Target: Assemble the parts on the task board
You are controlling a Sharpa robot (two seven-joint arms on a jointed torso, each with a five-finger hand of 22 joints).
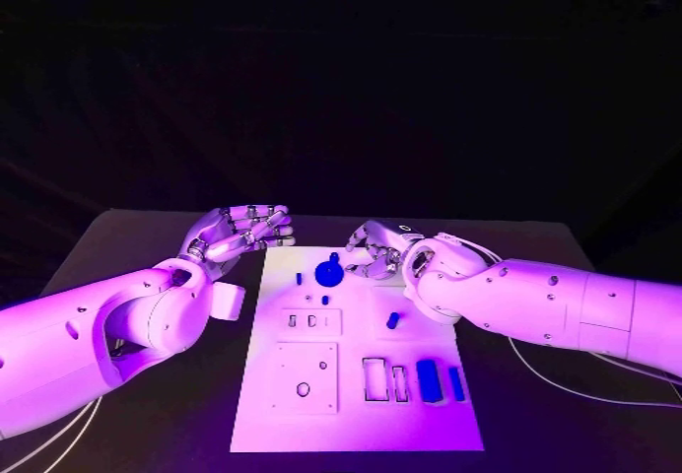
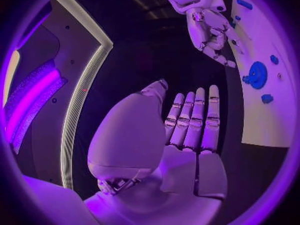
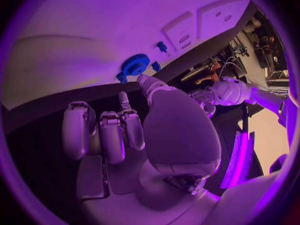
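Though near right robot hand (image 1: 381, 248), gear (image 1: 330, 268) untouched

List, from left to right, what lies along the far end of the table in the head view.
Left silver many-fingered hand → small blue peg on the white task board → round blue gear → right silver many-fingered hand.

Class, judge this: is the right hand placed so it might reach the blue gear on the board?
Probably yes: the right hand hovers empty beside the blue gear at the task board's far end, nothing between them.
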